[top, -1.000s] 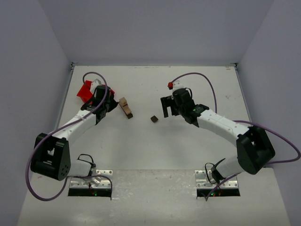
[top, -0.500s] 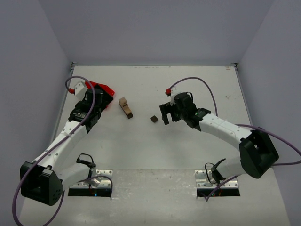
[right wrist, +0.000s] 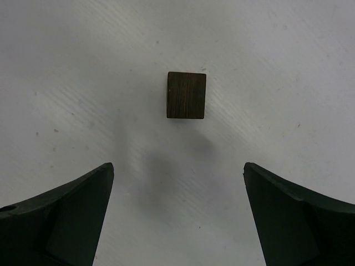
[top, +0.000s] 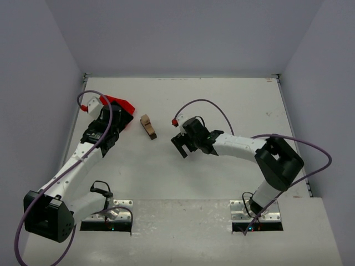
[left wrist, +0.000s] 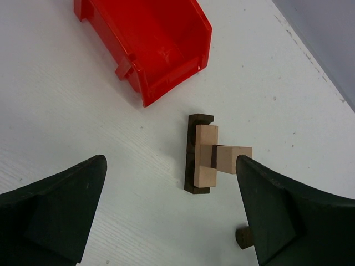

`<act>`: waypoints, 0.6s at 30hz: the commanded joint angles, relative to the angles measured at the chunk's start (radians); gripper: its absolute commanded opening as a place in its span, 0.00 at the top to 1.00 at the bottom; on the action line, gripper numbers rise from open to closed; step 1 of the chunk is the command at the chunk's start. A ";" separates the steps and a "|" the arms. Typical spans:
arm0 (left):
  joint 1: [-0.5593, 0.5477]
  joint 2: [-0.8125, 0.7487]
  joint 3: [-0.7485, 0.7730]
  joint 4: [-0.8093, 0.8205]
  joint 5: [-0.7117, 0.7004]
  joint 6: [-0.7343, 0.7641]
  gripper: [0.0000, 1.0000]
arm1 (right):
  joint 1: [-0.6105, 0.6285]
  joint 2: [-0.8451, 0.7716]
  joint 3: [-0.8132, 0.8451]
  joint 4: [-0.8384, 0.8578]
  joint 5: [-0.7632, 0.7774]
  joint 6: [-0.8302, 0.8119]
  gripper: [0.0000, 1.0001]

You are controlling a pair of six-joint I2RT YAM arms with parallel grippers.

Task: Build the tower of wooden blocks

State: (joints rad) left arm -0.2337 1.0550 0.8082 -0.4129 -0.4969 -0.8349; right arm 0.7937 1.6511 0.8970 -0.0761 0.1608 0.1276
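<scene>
The wood block tower [top: 148, 126] is a short stack of tan and dark blocks left of centre; the left wrist view shows the tower [left wrist: 205, 155] just beyond my fingers. My left gripper [top: 118, 121] [left wrist: 172, 221] stands open and empty between the red bin and the stack, holding nothing. A loose dark brown cube [right wrist: 186, 95] lies on the table ahead of my right gripper [right wrist: 177, 216], which is open wide above it. In the top view my right gripper [top: 182, 146] hides this cube. A sliver of the dark cube [left wrist: 242, 237] shows beside my left gripper's right finger.
A red plastic bin [top: 120, 105] [left wrist: 150, 44] lies at the left, just beyond my left gripper and close to the stack. The side walls rise along the left and right table edges.
My left gripper opened and drew back to the left. My right arm swung left and nearer, bringing its open gripper over the dark cube.
</scene>
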 commanded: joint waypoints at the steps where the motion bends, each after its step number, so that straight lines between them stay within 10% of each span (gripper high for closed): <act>1: 0.010 -0.050 -0.020 0.016 -0.005 0.013 0.00 | -0.010 0.076 0.074 0.056 0.027 -0.019 0.04; 10: 0.010 -0.072 -0.041 0.045 -0.002 0.019 0.00 | -0.040 0.188 0.121 0.123 -0.050 -0.017 0.20; 18: 0.010 -0.064 -0.041 0.048 -0.003 0.017 0.00 | -0.063 0.245 0.141 0.171 -0.086 -0.011 0.58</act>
State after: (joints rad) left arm -0.2337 0.9985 0.7681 -0.4043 -0.4961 -0.8276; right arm 0.7406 1.8852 1.0030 0.0231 0.0976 0.1194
